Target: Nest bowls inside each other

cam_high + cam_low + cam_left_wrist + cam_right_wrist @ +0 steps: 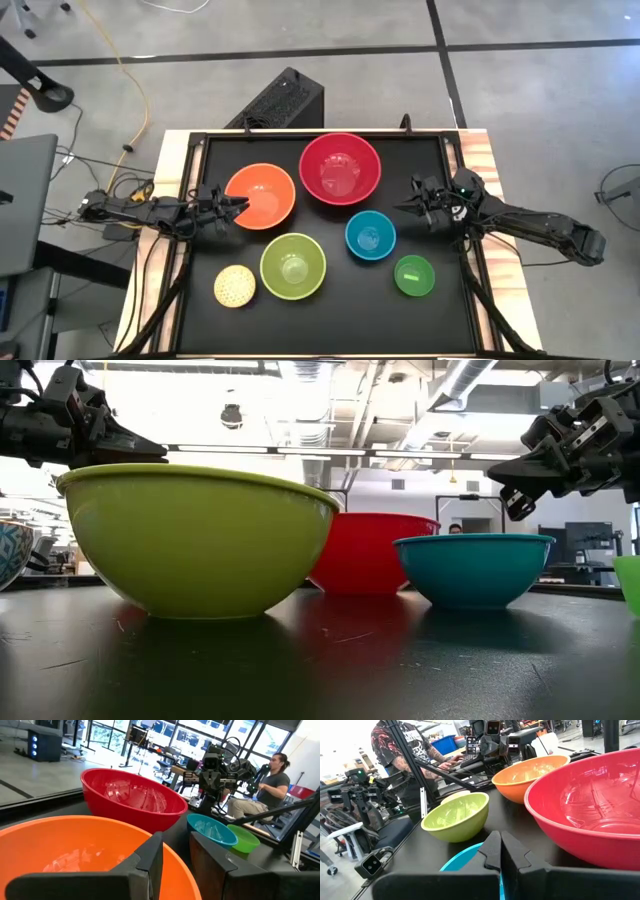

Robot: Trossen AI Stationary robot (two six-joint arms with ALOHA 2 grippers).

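Note:
Six bowls sit on the black table: red (340, 168) at the far middle, orange (262, 196) to its left, blue (370, 236), lime-green (293, 266), a pale-yellow speckled one (234, 286) at the near left, and a small bright green one (414, 275) at the near right. My left gripper (238, 208) is at the orange bowl's left rim, open. My right gripper (402, 208) hovers shut and holds nothing, right of the red bowl and above the blue bowl's far right side. In the low view the lime-green bowl (195, 540) hides the orange one. My left gripper is open at the orange bowl's left rim (181, 870) and holds nothing. The fingers come nearly level from the table's left and lie across the rim. The bowl stands upright on the table.
A black box (285, 100) stands on the floor beyond the table's far edge. Wooden strips (492, 165) border the black top. A seated person (274, 780) is beyond the right side and another person (412, 750) beyond the left. Bare table lies along the near edge.

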